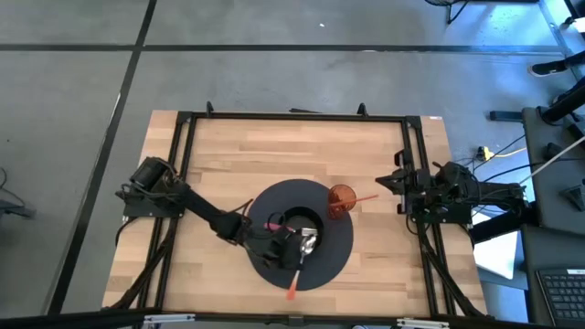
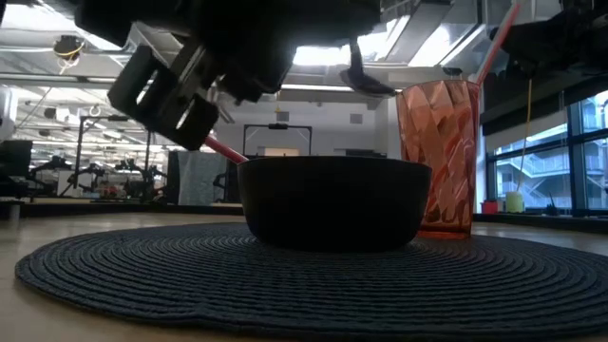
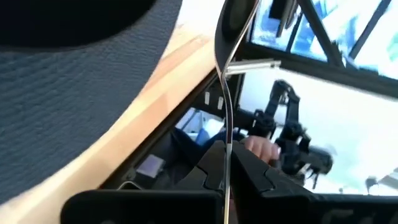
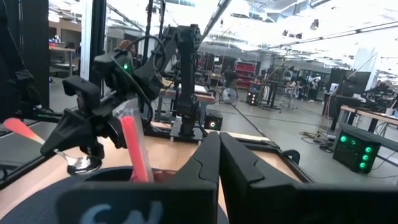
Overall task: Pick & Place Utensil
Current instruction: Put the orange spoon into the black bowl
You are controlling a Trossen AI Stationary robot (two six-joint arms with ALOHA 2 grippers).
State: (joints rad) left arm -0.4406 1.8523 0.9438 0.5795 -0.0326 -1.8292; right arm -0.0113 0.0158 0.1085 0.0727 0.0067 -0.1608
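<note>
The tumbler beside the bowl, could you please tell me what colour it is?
The ribbed translucent plastic tumbler is orange-red, seen best in the low view.

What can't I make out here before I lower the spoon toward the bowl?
- Inside of the bowl: low view sees only its dark outer wall; in the high view the left gripper covers part of it.
- Spoon: bowl end cut off by the left wrist picture's top edge.
- Bottom of the straw in the orange cup: hidden by the ribbed wall.
- Right gripper: its shut fingers block the near mat.
</note>
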